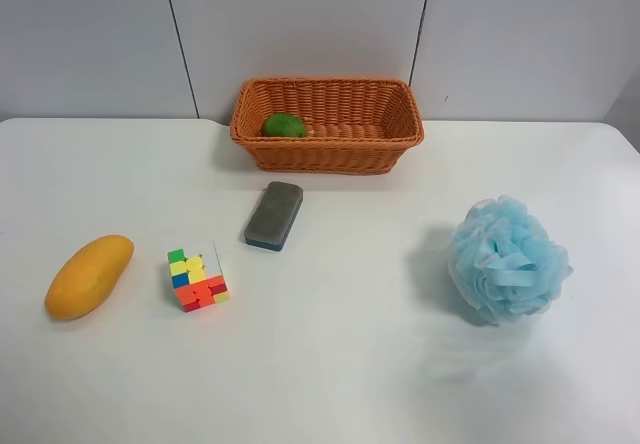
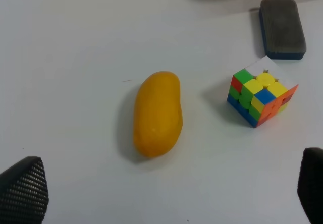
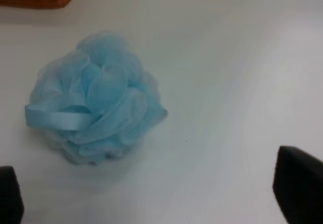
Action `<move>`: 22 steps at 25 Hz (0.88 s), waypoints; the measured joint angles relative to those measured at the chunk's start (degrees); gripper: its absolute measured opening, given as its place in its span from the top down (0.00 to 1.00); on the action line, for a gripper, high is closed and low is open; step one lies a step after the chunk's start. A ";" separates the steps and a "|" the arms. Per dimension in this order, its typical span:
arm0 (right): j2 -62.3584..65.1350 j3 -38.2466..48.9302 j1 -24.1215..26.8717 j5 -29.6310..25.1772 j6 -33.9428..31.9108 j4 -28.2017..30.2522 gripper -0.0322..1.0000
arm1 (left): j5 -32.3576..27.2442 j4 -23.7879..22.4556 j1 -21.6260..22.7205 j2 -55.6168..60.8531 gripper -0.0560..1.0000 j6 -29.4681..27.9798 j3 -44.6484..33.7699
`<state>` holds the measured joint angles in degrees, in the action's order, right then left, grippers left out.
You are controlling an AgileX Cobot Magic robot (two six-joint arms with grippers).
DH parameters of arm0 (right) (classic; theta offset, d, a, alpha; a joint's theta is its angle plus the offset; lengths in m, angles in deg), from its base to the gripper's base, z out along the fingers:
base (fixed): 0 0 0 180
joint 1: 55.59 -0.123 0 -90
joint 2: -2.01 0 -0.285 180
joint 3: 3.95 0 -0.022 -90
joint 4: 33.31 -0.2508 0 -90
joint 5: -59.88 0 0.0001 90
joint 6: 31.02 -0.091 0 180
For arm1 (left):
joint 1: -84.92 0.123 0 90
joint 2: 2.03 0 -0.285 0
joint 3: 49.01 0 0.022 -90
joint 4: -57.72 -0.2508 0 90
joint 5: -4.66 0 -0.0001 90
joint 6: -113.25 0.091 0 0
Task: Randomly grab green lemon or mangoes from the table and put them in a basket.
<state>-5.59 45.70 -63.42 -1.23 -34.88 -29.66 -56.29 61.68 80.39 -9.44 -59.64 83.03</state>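
Left wrist view puts the mango (image 2: 157, 114) between the spread fingertips of the left gripper (image 2: 171, 193), its long axis pointing away from the claw, left of the puzzle cube (image 2: 261, 97). The skin is smooth, yellow-orange. The right gripper (image 3: 161, 193) gapes empty by the bath pouf (image 3: 93, 97). The green lemon (image 1: 284, 125) sits in the basket (image 1: 327, 154).

My three views: one high overview, two close wrist cameras.
Overhead faces the wall across the table (image 1: 330, 364); my left wrist shares its mango (image 2: 157, 114), right wrist its pouf (image 3: 93, 98).
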 joint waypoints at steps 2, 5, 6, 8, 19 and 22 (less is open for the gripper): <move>0.00 0.00 0.00 0.00 0.00 0.00 0.01 | 0.00 0.00 0.00 0.00 0.01 0.00 0.00; 0.00 0.00 0.00 0.00 0.00 0.00 0.01 | 0.00 0.00 0.00 0.00 0.01 0.00 0.00; 0.00 0.00 0.00 0.00 0.00 0.00 0.01 | 0.00 0.00 0.00 0.00 0.01 0.00 0.00; 0.00 0.00 0.00 0.00 0.00 0.00 0.01 | 0.00 0.00 0.00 0.00 0.01 0.00 0.00; 0.00 0.00 0.00 0.00 0.00 0.00 0.01 | 0.00 0.00 0.00 0.00 0.01 0.00 0.00; 0.00 0.00 0.00 0.00 0.00 0.00 0.01 | -0.06 0.00 0.00 0.00 0.01 0.00 0.00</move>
<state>-5.59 45.70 -63.42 -1.23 -34.88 -29.66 -56.36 61.68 80.39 -9.44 -59.64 83.03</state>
